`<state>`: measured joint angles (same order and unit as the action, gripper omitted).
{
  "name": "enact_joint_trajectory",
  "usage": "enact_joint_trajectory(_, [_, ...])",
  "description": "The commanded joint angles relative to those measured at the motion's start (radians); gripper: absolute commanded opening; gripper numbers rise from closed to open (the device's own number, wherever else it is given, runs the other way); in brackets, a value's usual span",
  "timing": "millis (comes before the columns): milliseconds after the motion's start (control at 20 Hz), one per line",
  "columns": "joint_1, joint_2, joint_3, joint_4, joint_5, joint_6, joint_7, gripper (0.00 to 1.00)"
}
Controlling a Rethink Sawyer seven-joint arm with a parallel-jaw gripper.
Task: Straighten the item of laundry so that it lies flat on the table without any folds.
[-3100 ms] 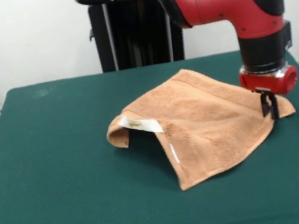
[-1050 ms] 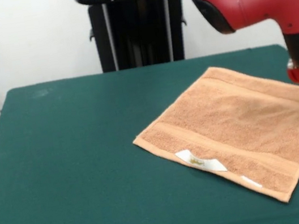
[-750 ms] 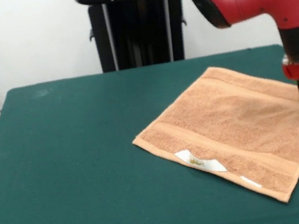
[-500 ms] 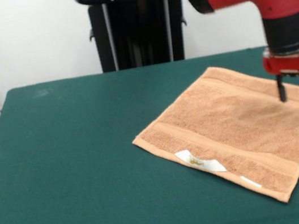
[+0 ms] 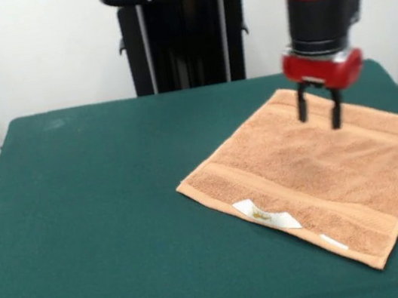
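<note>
Towel (image 5: 317, 171) lies flat, corners pointing diagonally across table (image 5: 95, 212).

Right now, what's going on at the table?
The Sawyer arm's hand hangs open above the far part of the orange towel, gripping nothing. The towel lies spread out flat on the green table, toward the picture's right, with no folds showing and its white label face up near the front edge. The straightening looks done.
</note>
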<state>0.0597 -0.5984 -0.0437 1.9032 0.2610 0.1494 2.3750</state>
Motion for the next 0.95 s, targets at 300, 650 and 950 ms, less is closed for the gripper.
enact_joint_trajectory(300, [-0.109, 0.048, -0.074, -0.075, -0.161, 0.115, -0.046, 1.0])
enact_joint_trajectory(650, [-0.139, 0.093, -0.068, -0.136, -0.212, 0.125, -0.034, 1.0])
enact_joint_trajectory(950, [-0.156, 0.104, -0.063, -0.164, -0.24, 0.144, -0.022, 1.0])
